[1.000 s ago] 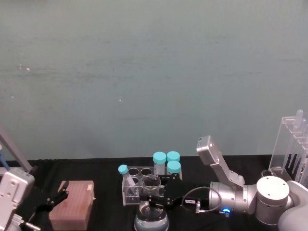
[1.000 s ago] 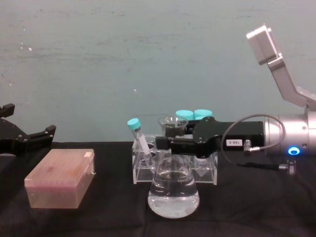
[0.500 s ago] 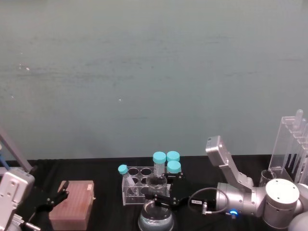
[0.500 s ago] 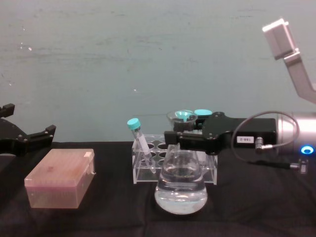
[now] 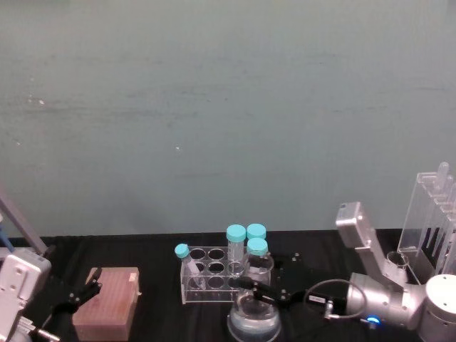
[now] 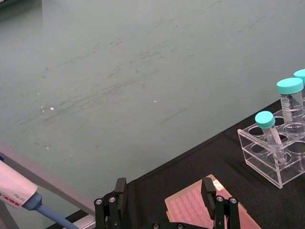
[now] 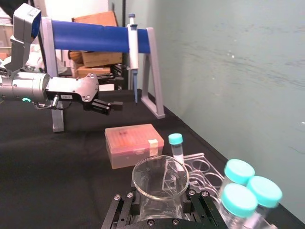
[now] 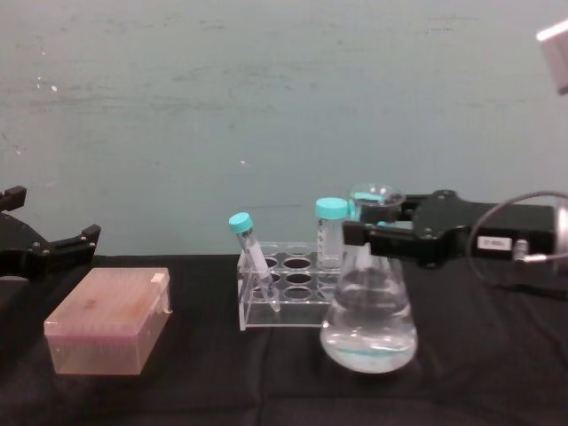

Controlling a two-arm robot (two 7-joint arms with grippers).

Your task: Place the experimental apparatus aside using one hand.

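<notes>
between right end effector (image 8: 371, 232) fingers, conical flask (image 8: 369, 319) neck (clamped)

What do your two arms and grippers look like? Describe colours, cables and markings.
The right gripper is black: slim fingers, boxy body with a small white label, a thin grey cable looping off. Its silver cylindrical wrist carries a blue light and a grey angled bracket. The left gripper is black too, with small screws in its fingers.

right gripper (image 8: 373, 232) fingers clamped level, left gripper (image 8: 53, 248) parked, fingers apart
</notes>
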